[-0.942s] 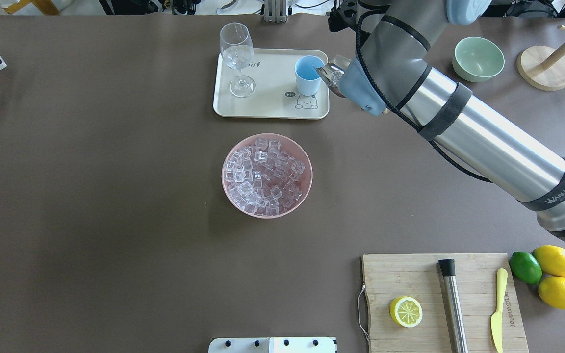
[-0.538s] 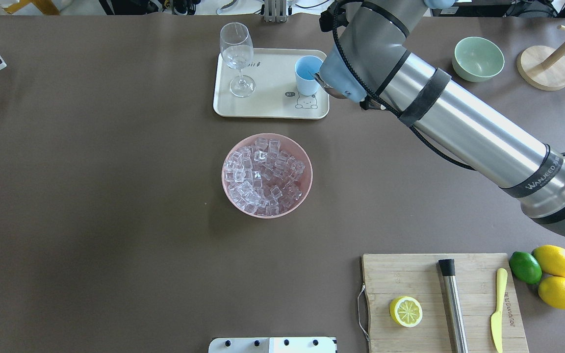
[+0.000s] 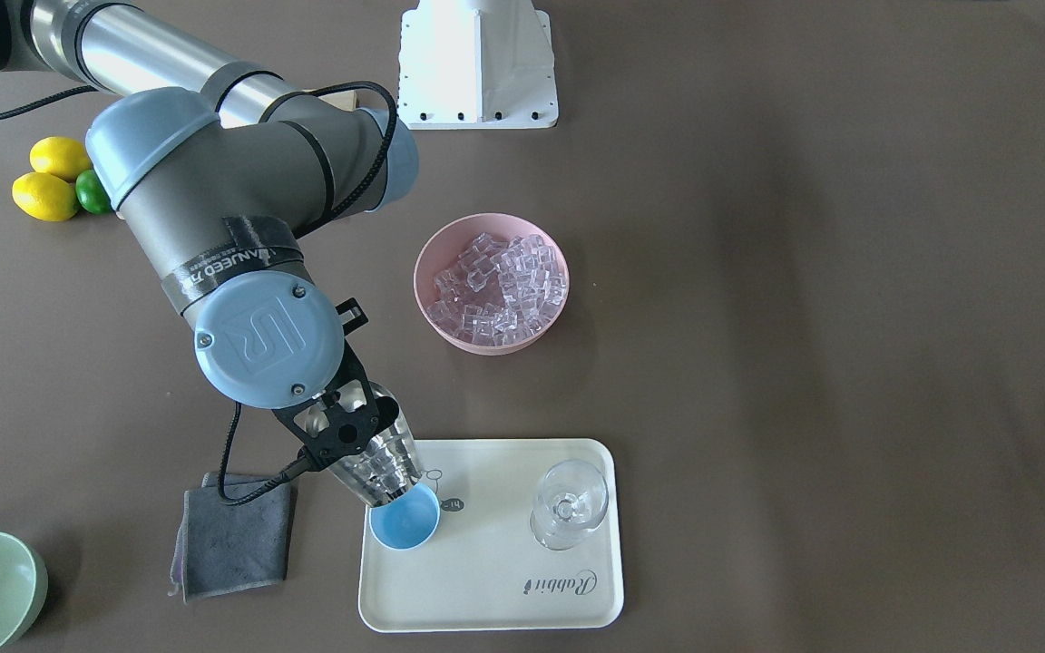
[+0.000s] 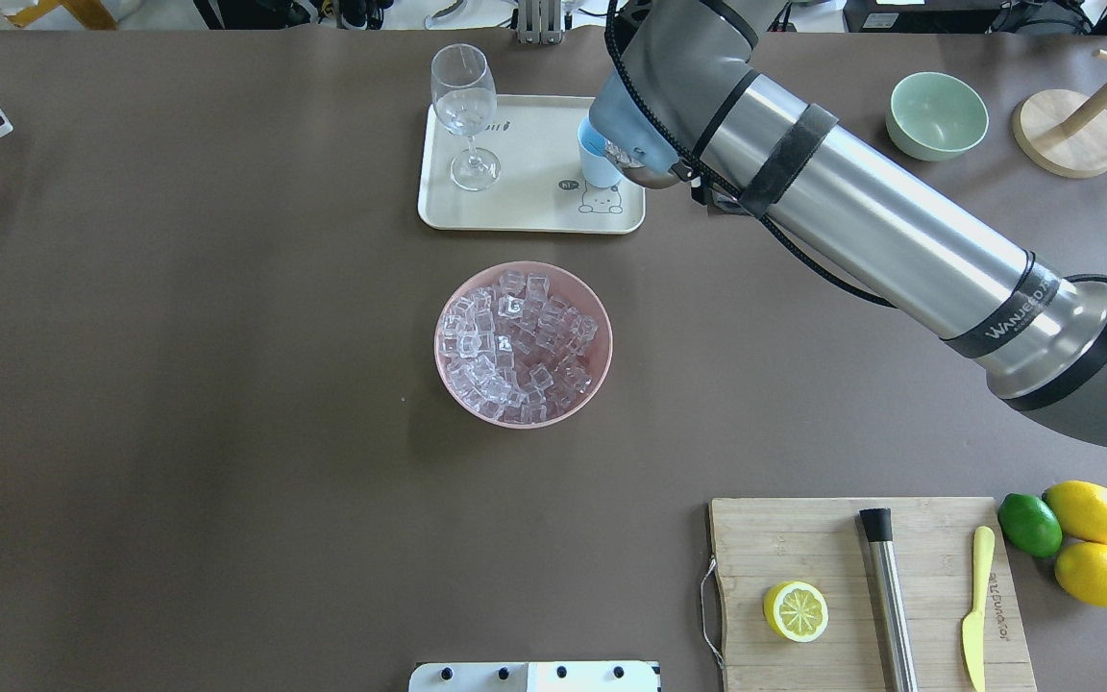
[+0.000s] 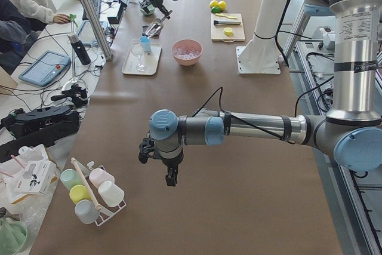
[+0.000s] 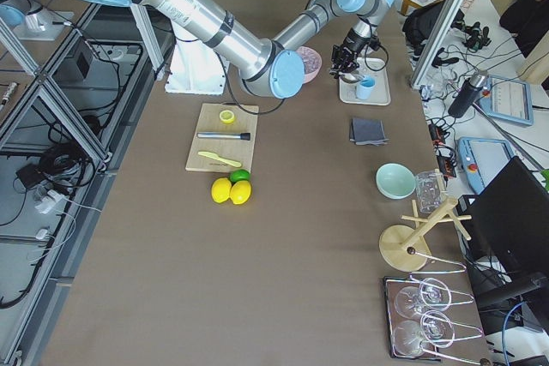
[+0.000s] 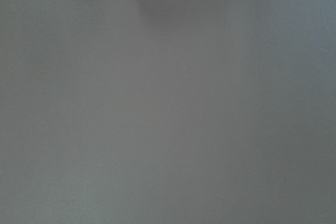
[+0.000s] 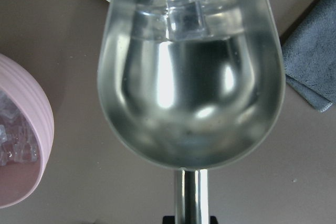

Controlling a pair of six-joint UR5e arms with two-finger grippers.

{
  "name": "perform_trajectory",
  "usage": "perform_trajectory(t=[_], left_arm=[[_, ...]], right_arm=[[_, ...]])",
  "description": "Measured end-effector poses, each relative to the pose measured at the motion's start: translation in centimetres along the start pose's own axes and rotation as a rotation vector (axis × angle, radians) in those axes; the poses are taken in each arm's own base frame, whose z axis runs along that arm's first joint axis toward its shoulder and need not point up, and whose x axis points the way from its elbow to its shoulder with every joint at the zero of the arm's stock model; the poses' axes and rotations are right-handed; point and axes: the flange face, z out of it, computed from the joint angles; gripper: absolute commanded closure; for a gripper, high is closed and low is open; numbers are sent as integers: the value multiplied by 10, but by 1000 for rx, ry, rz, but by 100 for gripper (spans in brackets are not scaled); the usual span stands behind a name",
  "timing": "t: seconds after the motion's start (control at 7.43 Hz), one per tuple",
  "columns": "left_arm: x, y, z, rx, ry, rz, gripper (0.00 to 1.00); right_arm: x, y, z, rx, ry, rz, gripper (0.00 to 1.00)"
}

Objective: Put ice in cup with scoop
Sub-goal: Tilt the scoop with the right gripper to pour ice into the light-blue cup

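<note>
Now the right gripper (image 3: 342, 433) is clamped tight on the handle of the scoop (image 3: 377, 464). It tips the scoop mouth-down right over the cup (image 3: 406, 531) on the tray (image 3: 486, 567). Some ice (image 8: 184, 11) sits at the scoop's front lip. I see none in the cup yet, so I think the pour is only starting. More ice waits in the pink bowl (image 3: 486, 345). The left gripper (image 5: 171, 176) hangs far away, and I cannot tell if it is open.

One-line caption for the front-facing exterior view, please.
The right arm holds the steel scoop tilted, ice at its mouth, over the light-blue cup on the cream tray beside a wine glass.
</note>
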Motion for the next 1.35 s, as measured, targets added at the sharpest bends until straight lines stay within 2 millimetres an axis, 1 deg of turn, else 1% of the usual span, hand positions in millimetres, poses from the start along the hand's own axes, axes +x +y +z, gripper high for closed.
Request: perform_trajectory(t=[0.27, 0.4, 0.67, 0.94, 1.08, 1.21, 1.35], left_arm=[[-7, 1, 3, -6, 3, -21, 2], [-8, 1, 3, -7, 3, -26, 2], [-10, 2, 4, -9, 2, -31, 2], [-10, 2, 5, -11, 2, -33, 2], [-10, 2, 6, -12, 2, -31, 2], [-10, 2, 6, -12, 3, -27, 2], [-11, 3, 6, -13, 3, -26, 2]], right_arm=[[9, -13, -16, -22, -2, -1, 100], [15, -15, -27, -32, -4, -4, 100], [19, -14, -37, -42, -7, -12, 100], [23, -7, -39, -25, -5, -19, 100], [36, 7, -43, 4, -1, -14, 100], [53, 28, -51, 39, 1, -2, 100], [69, 54, -54, 64, 0, 18, 100]])
